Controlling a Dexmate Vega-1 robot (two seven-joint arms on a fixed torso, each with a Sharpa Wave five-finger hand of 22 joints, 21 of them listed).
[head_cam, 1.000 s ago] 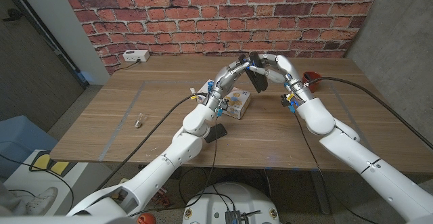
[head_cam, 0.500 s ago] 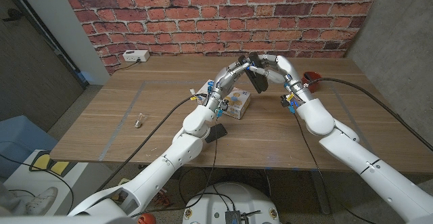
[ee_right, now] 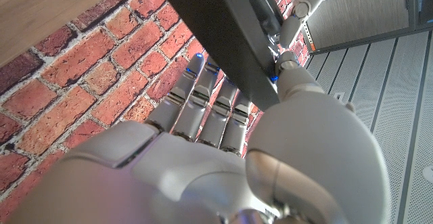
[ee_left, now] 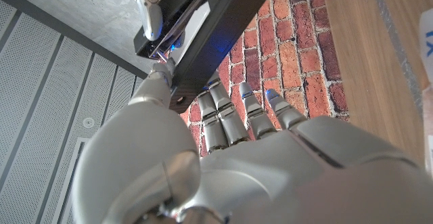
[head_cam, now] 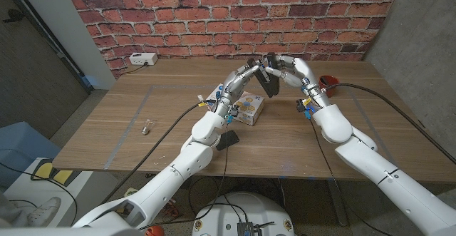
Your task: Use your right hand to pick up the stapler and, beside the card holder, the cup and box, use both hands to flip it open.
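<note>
Head view: both hands' fingers grip stapler (head_cam: 268, 80) above box (head_cam: 247, 106); red cup (head_cam: 327, 84) near.

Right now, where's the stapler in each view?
Head view: stapler raised between both hands, above the table's far middle.
Left wrist view: dark bar past the left hand's fingertips.
Right wrist view: dark bar across the right hand's fingers.
Shared landmark: brick wall.
</note>
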